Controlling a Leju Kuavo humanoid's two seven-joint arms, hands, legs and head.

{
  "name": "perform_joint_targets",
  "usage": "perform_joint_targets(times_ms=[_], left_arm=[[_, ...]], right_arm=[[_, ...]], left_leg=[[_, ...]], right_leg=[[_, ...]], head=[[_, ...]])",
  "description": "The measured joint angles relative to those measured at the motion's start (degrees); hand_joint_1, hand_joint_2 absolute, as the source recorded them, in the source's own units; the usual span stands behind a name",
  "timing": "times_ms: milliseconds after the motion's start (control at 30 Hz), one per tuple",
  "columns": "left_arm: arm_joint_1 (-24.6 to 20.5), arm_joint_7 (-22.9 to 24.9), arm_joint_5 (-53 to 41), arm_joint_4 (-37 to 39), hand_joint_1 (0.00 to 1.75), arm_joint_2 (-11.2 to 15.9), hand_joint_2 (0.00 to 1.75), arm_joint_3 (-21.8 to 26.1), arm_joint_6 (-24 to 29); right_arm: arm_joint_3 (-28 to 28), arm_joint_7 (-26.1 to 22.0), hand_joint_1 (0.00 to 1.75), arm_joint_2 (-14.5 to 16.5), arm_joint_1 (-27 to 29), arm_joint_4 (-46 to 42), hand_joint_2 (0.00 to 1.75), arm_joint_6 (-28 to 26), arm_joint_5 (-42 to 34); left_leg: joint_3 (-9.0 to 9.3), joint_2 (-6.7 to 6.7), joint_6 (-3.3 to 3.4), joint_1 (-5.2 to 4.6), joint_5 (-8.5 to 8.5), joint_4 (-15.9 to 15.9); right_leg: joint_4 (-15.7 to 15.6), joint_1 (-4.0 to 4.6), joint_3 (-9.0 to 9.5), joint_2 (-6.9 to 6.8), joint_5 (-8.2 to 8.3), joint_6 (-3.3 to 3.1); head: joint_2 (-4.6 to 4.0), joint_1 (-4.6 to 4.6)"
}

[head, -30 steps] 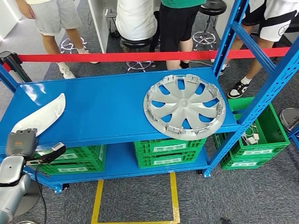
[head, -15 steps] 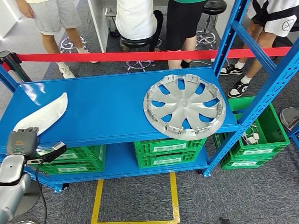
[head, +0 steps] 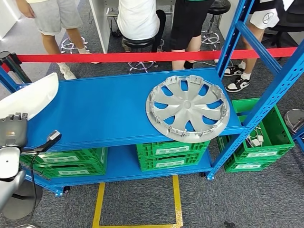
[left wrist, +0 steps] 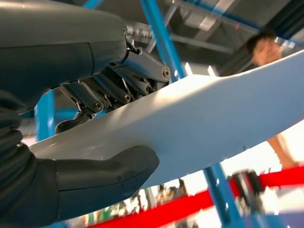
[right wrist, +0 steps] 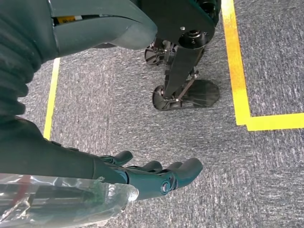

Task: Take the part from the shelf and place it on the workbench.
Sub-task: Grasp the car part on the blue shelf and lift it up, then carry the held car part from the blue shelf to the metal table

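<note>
Our left hand (left wrist: 90, 142) clamps the white curved part (head: 30, 97) between thumb and fingers near one end — lifted off the blue shelf (head: 107, 114) at its left edge, ready to carry — while our right hand (right wrist: 150, 178) hangs released, holding nothing.

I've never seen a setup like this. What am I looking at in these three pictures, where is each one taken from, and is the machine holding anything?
This is a humanoid robot with two arms and a hand on each. The wide picture comes from a camera high on its body, looking down at a blue metal shelf. On it lies a round silver plastic wheel cover; green plastic crates sit below, and people stand behind a red barrier tape. The other two pictures come from cameras at the wrists. The left hand grips a long curved white plastic panel, thumb on one face and fingers on the other. The right hand hangs over grey carpet, holding nothing, fingers apart.
</note>
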Motion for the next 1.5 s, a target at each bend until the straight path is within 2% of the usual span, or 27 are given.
perform_joint_targets(times_ms=[233, 367, 500, 700, 1033, 1167, 1233, 1300, 1333, 1367, 1433, 1467, 1500], left_arm=[[-3.0, 5.0, 0.0, -2.7, 1.75, 3.4, 1.75, -8.4, -0.3], [-3.3, 3.8, 0.0, -3.9, 1.75, 4.0, 1.75, -10.1, -0.2], [-2.7, 0.6, 0.0, -4.7, 1.75, 3.9, 1.75, -9.6, -0.1], [-1.0, -4.4, 0.0, -5.4, 1.75, 2.9, 1.75, -5.5, -0.2], [-0.6, -2.0, 0.0, -6.2, 1.75, 2.3, 1.75, -5.0, -0.8], [-0.4, -2.4, 0.0, -6.7, 1.75, 2.1, 1.75, -4.9, -1.2], [-0.1, -2.9, 0.0, -7.0, 1.75, 2.1, 1.75, -4.7, -1.3], [0.2, -3.4, 0.0, -7.4, 1.75, 2.0, 1.75, -4.3, -1.4], [0.4, -3.7, 0.0, -7.6, 1.75, 2.0, 1.75, -4.0, -1.4], [0.6, -3.9, 0.0, -7.7, 1.75, 1.9, 1.75, -3.8, -1.4], [1.2, -4.2, 0.0, -7.8, 1.75, 1.7, 1.75, -3.3, -1.5], [1.5, -4.2, 0.0, -7.8, 1.75, 1.5, 1.75, -3.2, -1.5], [1.8, -4.3, 0.0, -7.8, 1.75, 1.4, 1.75, -3.2, -1.5]], right_arm=[[-0.4, -0.2, 0.00, 0.0, 0.0, 0.0, 1.75, 0.0, -0.1], [-0.4, -0.5, 0.00, 0.0, 0.1, 0.0, 1.75, -0.3, -0.2], [-0.6, -0.6, 0.00, 0.0, 0.1, 0.0, 1.75, -0.4, -0.2], [-0.8, -0.6, 0.00, 0.0, 0.1, 0.0, 1.75, -0.1, -0.3], [-0.8, -0.6, 0.00, 0.0, 0.1, 0.0, 1.75, -0.1, -0.3], [-0.8, -0.6, 0.00, 0.0, 0.2, 0.0, 1.75, -0.1, -0.2], [-0.9, -0.6, 0.00, 0.0, 0.2, 0.0, 1.75, -0.1, -0.2], [-0.9, -0.6, 0.00, 0.0, 0.2, 0.0, 1.75, -0.1, -0.2], [-0.9, -0.5, 0.00, 0.0, 0.2, 0.0, 1.75, -0.1, -0.2], [-0.9, -0.5, 0.00, 0.0, 0.2, 0.0, 1.75, -0.1, -0.2], [-0.9, -0.4, 0.00, 0.0, 0.3, 0.0, 1.75, 0.0, -0.2], [-0.9, -0.4, 0.00, 0.0, 0.3, 0.0, 1.75, 0.0, -0.1], [-0.9, -0.4, 0.00, 0.1, 0.4, 0.0, 1.75, 0.0, -0.1]], left_leg=[[-0.02, 0.03, 0.00, 0.00, 0.00, 0.0], [-0.02, 0.08, 0.00, 0.00, 0.00, 0.0], [-0.04, 0.08, 0.01, 0.00, -0.01, 0.0], [-0.06, 0.10, 0.01, 0.00, -0.01, 0.0], [-0.18, 0.09, 0.12, -0.09, -0.02, 0.1], [-0.33, 0.10, 0.52, -0.26, 0.05, 0.2], [-0.47, 0.10, 0.93, -0.35, 0.33, 0.1], [-0.47, 0.30, 1.46, -0.04, 1.06, -0.5], [-0.48, 0.44, 1.70, 0.16, 1.42, -0.8], [-0.50, 0.61, 1.85, 0.36, 1.66, -1.0], [-0.67, 0.83, 1.97, 0.42, 1.79, -1.0], [-0.72, 0.91, 1.96, 0.42, 1.81, -1.0], [-0.75, 0.97, 1.93, 0.45, 1.83, -1.0]], right_leg=[[0.0, 0.00, -0.01, 0.04, 0.02, 0.01], [-0.1, 0.00, -0.01, 0.12, 0.03, 0.01], [-0.1, 0.00, -0.01, 0.12, 0.03, 0.01], [-0.1, 0.01, -0.03, 0.12, 0.03, 0.01], [-0.3, -0.14, -0.02, 0.13, 0.24, 0.28], [-0.7, -0.31, 0.03, 0.15, 0.51, 0.70], [-1.1, -0.39, 0.07, 0.19, 0.91, 1.11], [-1.1, -0.29, -0.21, 0.14, 0.86, 1.57], [-0.1, -0.21, -0.76, 0.05, 0.02, 1.76], [2.2, -0.16, -1.80, -0.07, -1.48, 1.91], [9.8, -0.20, -4.91, -0.22, -5.21, 2.22], [13.1, -0.24, -6.28, -0.24, -6.35, 2.34], [14.8, -0.25, -6.87, -0.26, -6.46, 2.44]], head=[[0.00, -0.01], [0.00, -0.01], [0.00, -0.01], [0.00, -0.01], [0.00, -0.01], [0.00, -0.02], [0.00, -0.03], [0.00, -0.02], [0.00, 0.08], [0.00, 0.18], [0.00, 0.33], [0.00, 0.33], [0.00, 0.32]])
